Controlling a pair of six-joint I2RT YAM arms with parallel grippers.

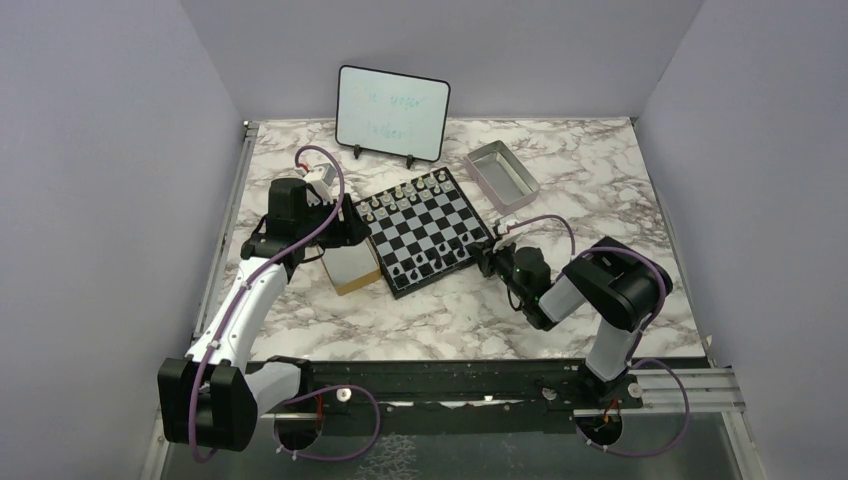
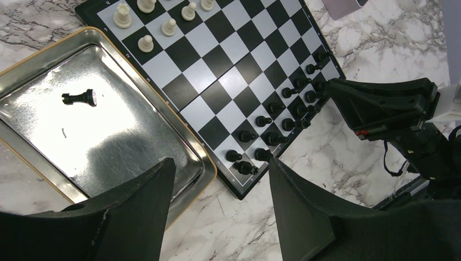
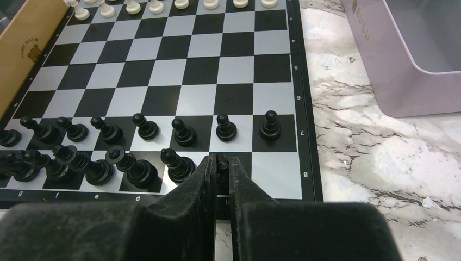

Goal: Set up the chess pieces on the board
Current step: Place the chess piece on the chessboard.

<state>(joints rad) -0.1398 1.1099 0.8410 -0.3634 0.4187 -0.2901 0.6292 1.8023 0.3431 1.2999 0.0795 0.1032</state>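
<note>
The board (image 1: pixel 425 228) lies mid-table with pale figures along its far side and black chess pieces (image 3: pixel 141 128) in two rows along its near side. My right gripper (image 3: pixel 223 157) sits low at the board's near right corner, shut on a small black piece (image 3: pixel 222 165) standing on a dark back-row square beside the empty corner square. In the left wrist view, one more black piece (image 2: pixel 80 98) lies on its side in a shiny tin (image 2: pixel 32 81). My left gripper (image 2: pixel 220 161) hangs open and empty above the tin's edge and the board's corner.
The tan-sided tin touches the board's left side. A grey metal tray (image 1: pixel 502 175) stands at the board's far right. A small whiteboard (image 1: pixel 392 112) leans at the back. Purple walls close in on three sides.
</note>
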